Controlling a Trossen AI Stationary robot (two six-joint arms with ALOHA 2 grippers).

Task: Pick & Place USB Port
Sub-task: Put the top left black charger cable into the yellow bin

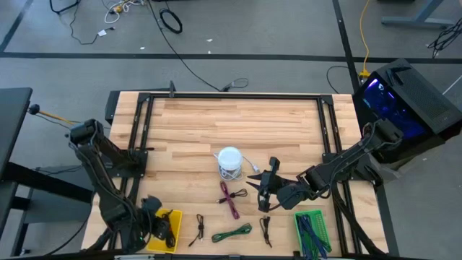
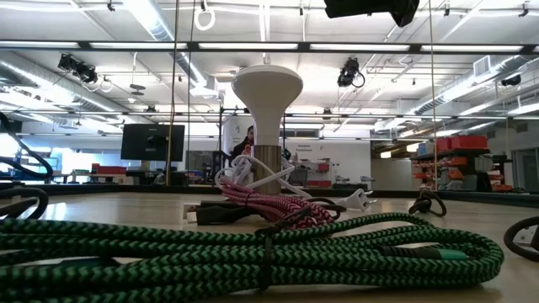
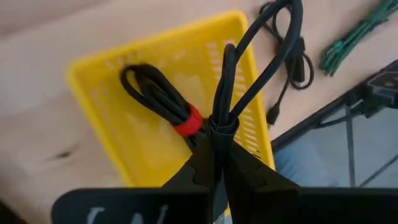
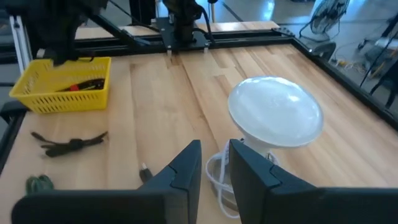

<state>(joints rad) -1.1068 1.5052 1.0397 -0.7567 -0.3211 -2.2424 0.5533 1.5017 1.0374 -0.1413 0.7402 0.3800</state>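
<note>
My left gripper (image 3: 219, 138) is over the yellow basket (image 3: 99, 87) at the table's near-left corner (image 1: 175, 217), shut on a bundled black cable (image 3: 261, 56). Another black cable with a red tie (image 3: 163, 99) lies on the basket's floor. My right gripper (image 4: 215, 163) hovers open near the table's middle (image 1: 263, 184), just right of a white mushroom-shaped device (image 4: 275, 115) that stands upright on its base, its white cord (image 4: 216, 180) coiled on the table beside it. The fingers touch nothing. My left gripper pinches the black cable bundle between its two fingers at the tied waist (image 3: 221, 121), coming from above. The bundle's loops (image 3: 283, 25) reach past the fingertips over the basket's edge. Whether the bundle touches the basket, I cannot tell.
On the near half of the table lie a pink-and-white cable (image 1: 231, 198), a green braided cable (image 1: 232, 232) and three small black cables (image 1: 198, 229) (image 1: 266, 230). A green basket (image 1: 323, 230) holding cables sits at the near right. A black frame (image 1: 231, 97) borders the work area.
</note>
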